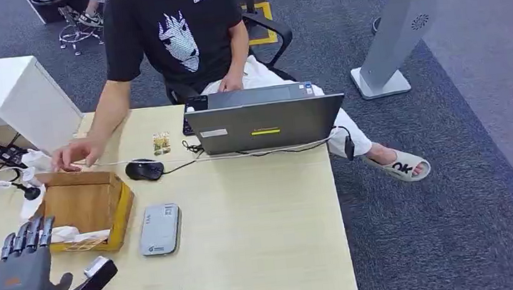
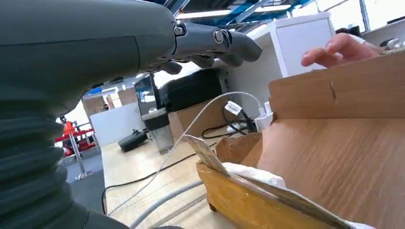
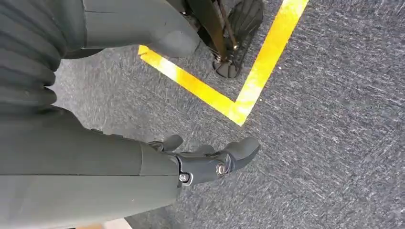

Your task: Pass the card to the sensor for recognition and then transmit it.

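Note:
My left hand (image 1: pixel 22 267) is raised over the table's near left corner, fingers straight and apart, holding nothing. It stands just short of an open cardboard box (image 1: pixel 122 206). White paper and a card-like piece (image 1: pixel 69 234) lie at the box's near end. In the left wrist view my left hand (image 2: pixel 95 52) reaches out above the box (image 2: pixel 334 95), where a thin pale flap (image 2: pixel 205 152) sticks up at its near edge. The grey flat sensor (image 1: pixel 159 229) lies on the table to the right of the box. My right hand (image 3: pixel 143 167) hangs over the carpet with loose fingers and nothing in it.
A person in a black T-shirt sits behind the table (image 1: pixel 261 216), one hand (image 1: pixel 75 155) resting by the box's far side. A laptop (image 1: pixel 266 122), a black mouse (image 1: pixel 145 170) and cables lie on the far part. A white cabinet (image 1: pixel 11 91) stands at the left.

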`<state>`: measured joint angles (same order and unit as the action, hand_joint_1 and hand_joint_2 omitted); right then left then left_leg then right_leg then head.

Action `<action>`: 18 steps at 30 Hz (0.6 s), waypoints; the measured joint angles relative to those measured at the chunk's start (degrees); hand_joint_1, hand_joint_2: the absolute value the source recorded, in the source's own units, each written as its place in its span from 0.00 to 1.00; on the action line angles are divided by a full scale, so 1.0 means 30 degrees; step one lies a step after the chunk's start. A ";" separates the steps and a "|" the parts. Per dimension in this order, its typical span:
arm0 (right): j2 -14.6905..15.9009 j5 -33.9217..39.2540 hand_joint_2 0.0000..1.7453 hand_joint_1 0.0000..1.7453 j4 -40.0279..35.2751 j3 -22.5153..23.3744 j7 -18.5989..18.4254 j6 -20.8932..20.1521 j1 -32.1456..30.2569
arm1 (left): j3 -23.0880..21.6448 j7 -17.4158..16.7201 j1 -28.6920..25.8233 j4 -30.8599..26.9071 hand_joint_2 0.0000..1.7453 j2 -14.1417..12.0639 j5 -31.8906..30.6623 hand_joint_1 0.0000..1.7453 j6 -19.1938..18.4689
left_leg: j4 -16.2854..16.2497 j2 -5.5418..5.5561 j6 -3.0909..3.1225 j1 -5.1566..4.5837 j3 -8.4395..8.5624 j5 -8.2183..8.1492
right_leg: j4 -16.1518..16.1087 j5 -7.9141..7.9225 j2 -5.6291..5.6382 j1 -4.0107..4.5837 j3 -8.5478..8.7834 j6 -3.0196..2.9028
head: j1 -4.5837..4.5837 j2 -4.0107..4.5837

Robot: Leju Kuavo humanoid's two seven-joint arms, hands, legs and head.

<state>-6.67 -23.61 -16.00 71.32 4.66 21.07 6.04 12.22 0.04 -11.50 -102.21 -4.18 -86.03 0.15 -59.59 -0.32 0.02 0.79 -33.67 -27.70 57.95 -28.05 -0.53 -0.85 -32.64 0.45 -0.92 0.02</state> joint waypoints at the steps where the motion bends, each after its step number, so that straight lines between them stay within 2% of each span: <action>1: 0.0015 0.0000 1.00 0.00 0.0000 -0.0029 0.0000 0.0000 0.0003 | 0.0000 0.0000 0.0071 0.0146 1.00 0.0029 -0.0015 0.00 0.0000 | 0.0000 0.0000 0.0000 0.0000 -0.0001 0.0000 | 0.0000 0.0000 0.0001 0.0001 -0.0002 0.0000 | -0.0015 0.0000; 7: 0.0044 -0.0007 1.00 0.00 0.0000 -0.0095 0.0000 0.0000 -0.0001 | -0.0007 0.0000 0.0291 0.0541 1.00 0.0204 -0.0066 0.00 0.0007 | 0.0000 -0.0001 -0.0001 0.0001 -0.0002 -0.0001 | 0.0000 -0.0004 0.0006 0.0001 -0.0010 -0.0002 | 0.0000 0.0000; 9: 0.0044 -0.0116 1.00 0.00 0.0000 -0.0117 0.0000 -0.0022 -0.0003 | -0.0007 0.0000 0.0353 0.0663 1.00 0.0263 -0.0073 0.04 0.0021 | 0.0000 -0.0002 -0.0001 0.0001 -0.0002 -0.0001 | -0.0001 -0.0004 0.0006 0.0001 -0.0014 -0.0001 | -0.0007 0.0000; 11: 0.0051 -0.0182 1.00 0.00 0.0000 -0.0124 0.0000 -0.0029 -0.0001 | -0.0029 0.0000 0.0526 0.0839 1.00 0.0314 -0.0154 0.13 0.0234 | 0.0000 -0.0001 0.0000 0.0001 -0.0003 -0.0001 | 0.0000 -0.0003 0.0003 0.0001 -0.0012 -0.0001 | -0.0007 0.0000; 18: 0.0124 -0.0437 1.00 0.00 0.0000 -0.0335 -0.0015 -0.0306 -0.0001 | -0.0196 -0.0007 0.1292 0.1952 1.00 0.0656 -0.0270 0.25 0.0393 | -0.0003 -0.0004 -0.0001 0.0000 0.0004 0.0001 | 0.0000 0.0000 0.0007 0.0000 -0.0004 0.0001 | 0.0000 0.0000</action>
<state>-6.30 -24.92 -16.00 70.32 4.61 20.15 6.03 11.63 0.02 -7.62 -96.35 -2.21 -86.84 1.33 -59.60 -0.33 0.02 0.79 -33.65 -27.70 57.95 -28.05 -0.51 -0.85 -32.65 0.45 -0.92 0.02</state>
